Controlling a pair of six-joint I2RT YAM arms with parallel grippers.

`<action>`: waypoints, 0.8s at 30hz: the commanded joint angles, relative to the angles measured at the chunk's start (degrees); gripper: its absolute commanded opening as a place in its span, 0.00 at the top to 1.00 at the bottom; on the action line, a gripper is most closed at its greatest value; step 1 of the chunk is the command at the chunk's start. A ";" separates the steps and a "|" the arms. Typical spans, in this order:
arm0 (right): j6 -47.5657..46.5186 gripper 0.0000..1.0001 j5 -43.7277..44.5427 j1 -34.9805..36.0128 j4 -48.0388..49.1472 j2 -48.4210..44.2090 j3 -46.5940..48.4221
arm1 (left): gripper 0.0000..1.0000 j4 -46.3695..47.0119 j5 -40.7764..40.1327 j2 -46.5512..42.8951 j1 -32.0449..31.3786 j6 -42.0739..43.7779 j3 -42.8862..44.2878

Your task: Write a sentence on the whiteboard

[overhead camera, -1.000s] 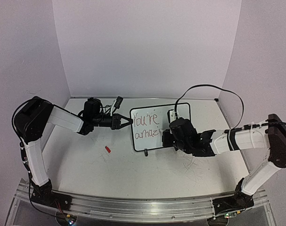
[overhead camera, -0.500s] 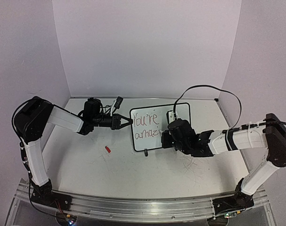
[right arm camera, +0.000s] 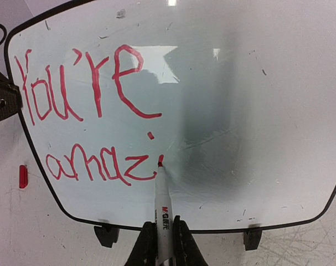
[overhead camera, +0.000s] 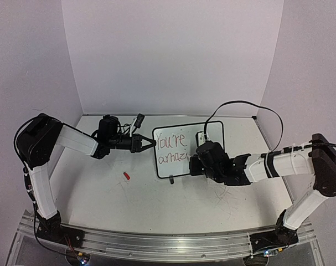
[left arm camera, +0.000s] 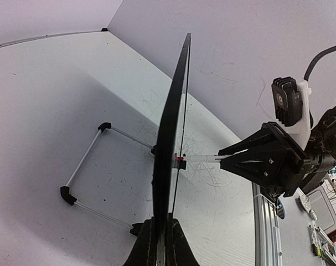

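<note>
The whiteboard stands upright on the table, black-framed, and fills the right wrist view. The sentence on it reads "You're" above "amaz" in red, with a dot and a short stroke after the z. My right gripper is shut on a white red-tipped marker whose tip touches the board just right of "amaz". My left gripper is shut on the whiteboard's left edge, seen edge-on. In the top view the left gripper is at the board's left side and the right gripper is in front of it.
A small red marker cap lies on the table left of the board, also in the right wrist view. The board's wire stand extends behind it. White walls enclose the back and sides. A black cable arcs above the right arm.
The right arm has shifted slightly down. The left arm and the board have not moved.
</note>
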 commanded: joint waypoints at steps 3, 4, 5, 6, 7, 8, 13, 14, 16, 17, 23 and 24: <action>1.85 1.00 0.39 0.70 -1.01 0.30 -0.63 | 1.00 -2.32 1.16 -1.90 -1.25 0.86 1.47; 1.95 1.00 0.39 0.67 -1.05 0.31 -0.70 | 1.00 -2.35 1.17 -1.97 -1.23 0.89 1.42; 2.07 1.00 0.38 0.74 -1.09 0.34 -0.77 | 1.00 -2.33 1.10 -1.99 -1.24 0.92 1.35; 2.18 1.00 0.39 0.84 -1.15 0.37 -0.83 | 1.00 -2.32 1.04 -2.00 -1.25 0.93 1.31; 2.31 1.00 0.39 0.92 -1.22 0.41 -0.87 | 1.00 -2.33 1.03 -2.00 -1.25 0.93 1.32; 2.46 1.00 0.39 0.96 -1.28 0.46 -0.90 | 1.00 -2.34 1.04 -2.00 -1.25 0.93 1.32; 2.86 1.00 0.16 1.08 -1.45 0.79 -1.07 | 1.00 -2.36 1.03 -1.93 -1.25 0.94 1.44; 2.96 1.00 0.04 1.11 -1.46 0.97 -1.11 | 1.00 -2.34 1.05 -1.89 -1.27 0.94 1.45; 3.12 1.00 -0.17 1.22 -1.46 1.34 -1.16 | 1.00 -2.33 1.18 -1.81 -1.32 0.94 1.49; 3.15 1.00 -0.21 1.26 -1.46 1.54 -1.16 | 1.00 -2.32 1.16 -1.79 -1.33 0.94 1.49; 3.10 1.00 -0.32 1.35 -1.52 1.56 -0.87 | 1.00 -2.32 1.12 -1.81 -1.34 0.93 1.55; 3.01 1.00 -0.32 1.34 -1.58 1.50 -0.78 | 1.00 -2.34 1.12 -1.82 -1.34 0.94 1.55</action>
